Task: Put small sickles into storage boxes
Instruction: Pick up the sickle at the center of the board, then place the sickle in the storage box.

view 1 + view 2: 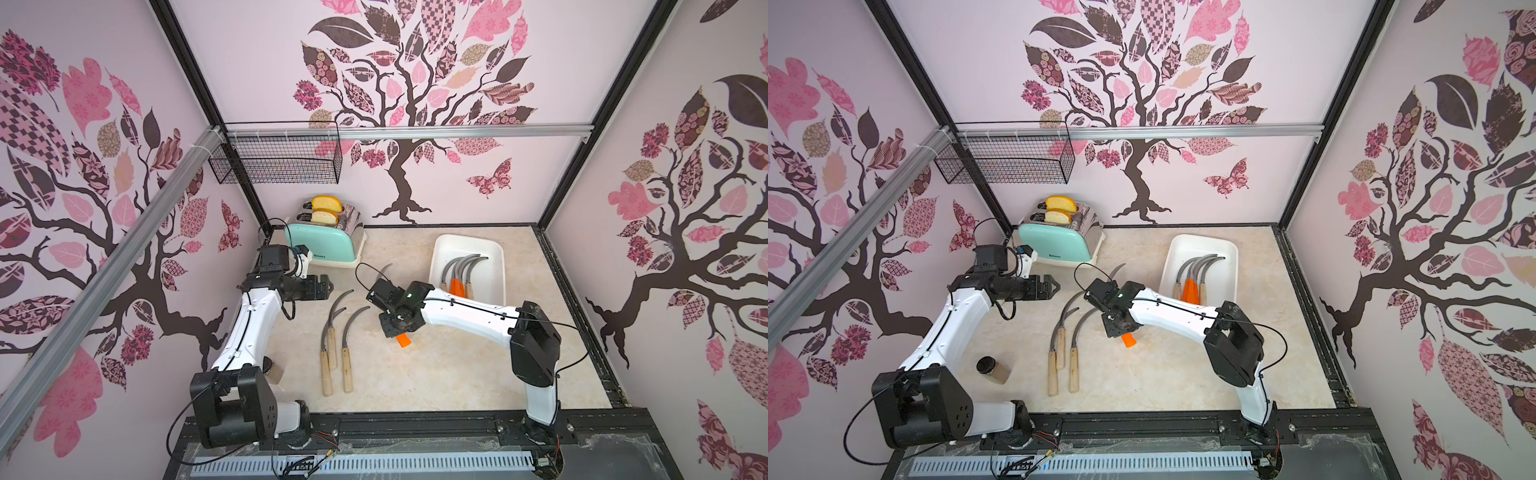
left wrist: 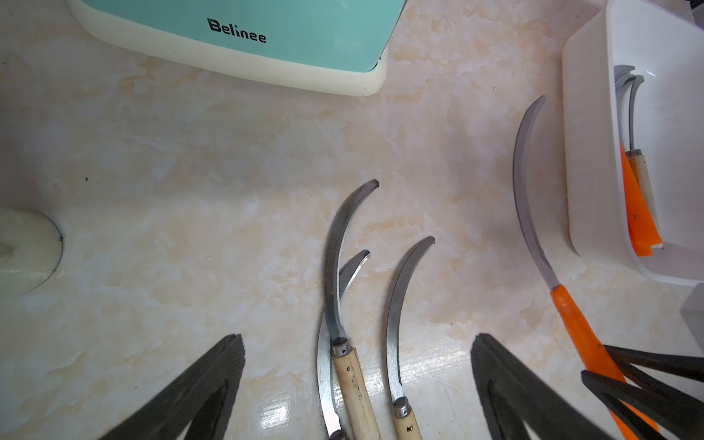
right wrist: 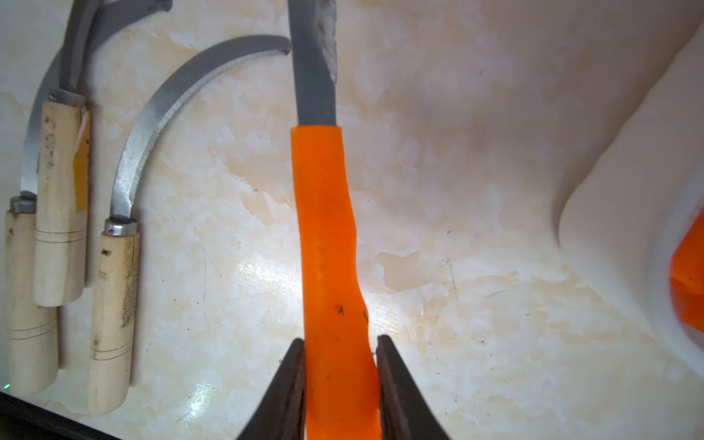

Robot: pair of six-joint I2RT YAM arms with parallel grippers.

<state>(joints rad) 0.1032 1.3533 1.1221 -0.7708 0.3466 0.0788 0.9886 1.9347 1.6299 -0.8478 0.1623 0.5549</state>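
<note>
Pink tree-patterned wall panels (image 1: pixel 415 83) are set around a beige marbled table (image 1: pixel 415 374). Perhaps five grey-bladed small sickles (image 1: pixel 461 270) are held in the white plastic storage tray (image 1: pixel 492 278). Three wooden-handled sickles (image 1: pixel 332 345) are laid mid-table. Between them, an orange-handled sickle (image 3: pixel 324 228) is clamped in the right claw (image 3: pixel 340 339). The left claw (image 2: pixel 358 337) is spread apart.

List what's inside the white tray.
Inside the white tray lie several sickles, grey blades toward the far wall, with wooden and orange handles. The right arm covers their handle ends, so the exact count is unclear.
</note>
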